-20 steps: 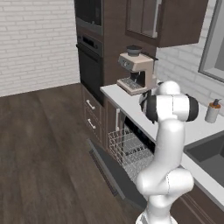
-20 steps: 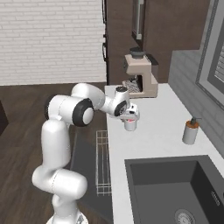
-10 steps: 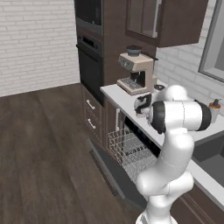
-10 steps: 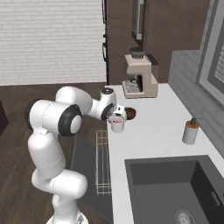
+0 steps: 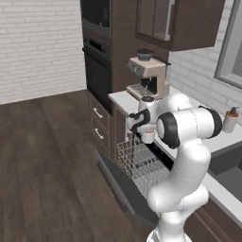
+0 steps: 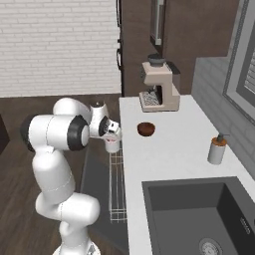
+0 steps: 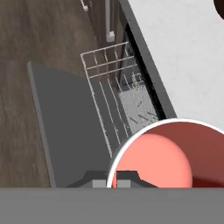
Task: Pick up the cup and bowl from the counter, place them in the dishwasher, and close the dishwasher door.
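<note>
The gripper (image 6: 112, 138) is closed on the cup (image 6: 113, 145), pinching its rim; in the hand view the cup (image 7: 168, 155) shows a white wall and a red inside, with the finger tips (image 7: 117, 179) at its near edge; the cup hangs clear of the counter (image 6: 164, 159), just off its left edge and above the pulled-out rack (image 6: 116, 187); in the left base view the gripper (image 5: 144, 128) holds the cup (image 5: 148, 136) over the far end of the rack (image 5: 142, 163).

The dishwasher (image 5: 142, 156) stands open under the counter; its door (image 5: 120, 182) lies dropped flat toward the floor, and in the hand view the door (image 7: 65, 127) is a dark grey panel with the rack (image 7: 113, 96) above it, running back into the opening.

The bowl (image 6: 146, 129) sits on the counter, right of the cup and well apart from it, in front of the coffee machine (image 6: 158, 85); the machine stands at the far end of the counter, against the dark cabinets; a soap dispenser (image 6: 217, 149) stands near the right wall, just beyond the far corner of the sink (image 6: 199, 214); the sink is sunk into the near part of the counter.

In the left base view the coffee machine (image 5: 147, 75) is beyond the arm, and the wall oven (image 5: 98, 56) is to its left; the soap dispenser (image 5: 230, 120) shows at the right.
</note>
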